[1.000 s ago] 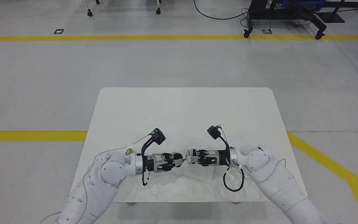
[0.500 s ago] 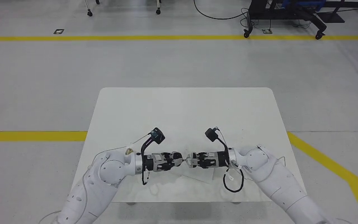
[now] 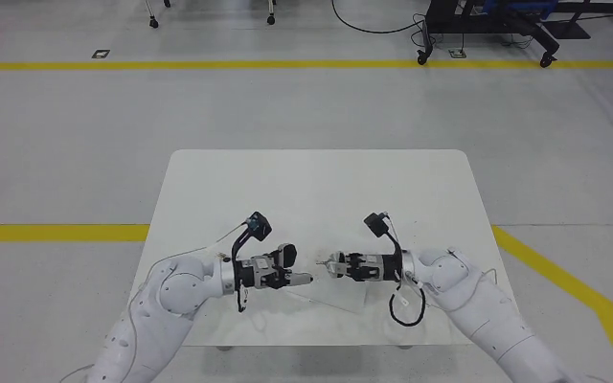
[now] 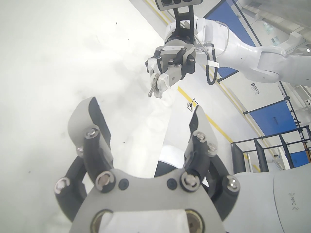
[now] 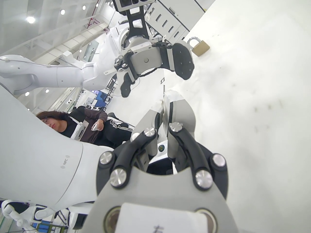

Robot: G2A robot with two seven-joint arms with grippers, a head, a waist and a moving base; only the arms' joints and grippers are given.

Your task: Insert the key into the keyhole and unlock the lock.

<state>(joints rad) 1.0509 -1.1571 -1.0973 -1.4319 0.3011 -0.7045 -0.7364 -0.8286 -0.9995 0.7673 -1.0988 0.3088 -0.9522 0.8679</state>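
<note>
The key (image 4: 151, 92) is held pinched in the right tool (image 4: 158, 85). The left tool (image 4: 145, 105), at its 9 o'clock, is spread wide. The lock (image 5: 199, 46) is seen lying on the surface (image 5: 255, 61) near the left tool.

Overhead view down onto the table (image 3: 316, 182), wrist views close and low (opposed across it)

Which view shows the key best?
The left wrist view: the key sticks out from the shut right gripper. The top view gives a tiny glint; the right wrist view, a thin edge between fingers.
</note>
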